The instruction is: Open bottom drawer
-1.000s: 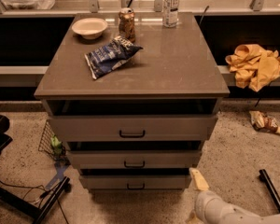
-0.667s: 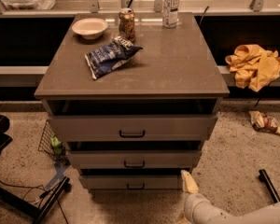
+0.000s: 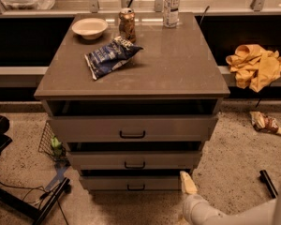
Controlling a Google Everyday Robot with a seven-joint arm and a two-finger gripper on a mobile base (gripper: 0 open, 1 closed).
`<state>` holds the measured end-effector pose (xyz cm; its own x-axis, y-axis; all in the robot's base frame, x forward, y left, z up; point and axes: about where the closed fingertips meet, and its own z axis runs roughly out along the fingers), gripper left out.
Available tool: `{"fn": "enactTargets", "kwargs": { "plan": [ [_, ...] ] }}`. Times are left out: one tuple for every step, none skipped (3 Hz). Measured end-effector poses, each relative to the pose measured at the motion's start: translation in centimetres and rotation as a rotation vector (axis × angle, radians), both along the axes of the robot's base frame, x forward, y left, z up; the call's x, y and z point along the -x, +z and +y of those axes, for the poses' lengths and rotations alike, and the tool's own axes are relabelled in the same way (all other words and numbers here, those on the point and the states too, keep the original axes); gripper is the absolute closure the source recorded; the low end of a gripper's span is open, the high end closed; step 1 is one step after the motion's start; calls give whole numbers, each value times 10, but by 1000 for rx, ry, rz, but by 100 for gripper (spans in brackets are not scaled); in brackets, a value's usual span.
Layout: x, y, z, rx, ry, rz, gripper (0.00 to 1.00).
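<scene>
The bottom drawer is the lowest of three grey-brown fronts on the cabinet, low in the camera view. Its small black bar handle sits at the centre of the slim front. A dark gap shows above the front. My gripper is cream-coloured and reaches up from the bottom right on the white arm. Its tip stands right beside the right end of the bottom drawer's front, well to the right of the handle. It holds nothing that I can see.
On the cabinet top lie a white bowl, a can, a bottle and a blue chip bag. A yellow cloth lies on the right ledge. A wrapper, a wire basket and a black stand are on the floor.
My gripper has moved left along the floor, from right of the cabinet to just beside the right end of the bottom drawer's front. The drawers have not moved.
</scene>
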<state>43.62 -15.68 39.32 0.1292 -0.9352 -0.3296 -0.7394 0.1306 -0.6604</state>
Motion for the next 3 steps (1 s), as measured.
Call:
{"fn": "enactTargets", "kwargs": {
  "plan": [
    [-17,-38,25,66,3,10,0],
    [-35,-77,45,102,-1,20,0],
    [-53,-108,54,128,-13,24,0]
  ]
}}
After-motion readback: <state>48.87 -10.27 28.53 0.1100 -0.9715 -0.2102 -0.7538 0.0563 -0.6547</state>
